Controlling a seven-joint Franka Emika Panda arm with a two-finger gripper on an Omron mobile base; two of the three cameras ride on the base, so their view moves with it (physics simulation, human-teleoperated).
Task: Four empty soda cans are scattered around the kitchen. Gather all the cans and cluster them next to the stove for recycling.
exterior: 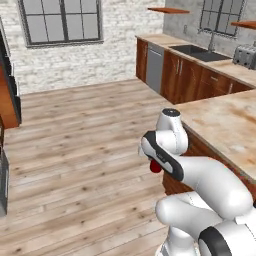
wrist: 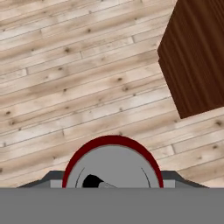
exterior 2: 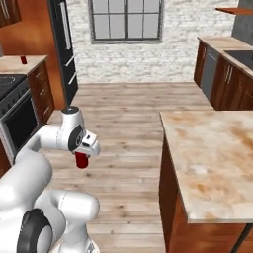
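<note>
Pale plank wooden floor [exterior: 80, 150] beneath a whitewashed brick wall [exterior 2: 148, 59] with a grey-framed gridded window [exterior 2: 126, 21]. Dark-brown wooden cabinets [exterior: 185, 80] carry a beige marbled countertop [exterior 2: 212, 158]; a dark recessed sink [exterior: 196, 51] sits in the far worktop, below an orange wooden wall shelf [exterior: 169, 10].

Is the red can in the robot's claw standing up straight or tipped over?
Straight up. The red can hangs upright under the claw above the wooden floor, and the hand view looks right down on its round silvery top.

Left counter [exterior 2: 15, 64] beside stove [exterior 2: 10, 84], small red can [exterior 2: 23, 60] on it
</note>
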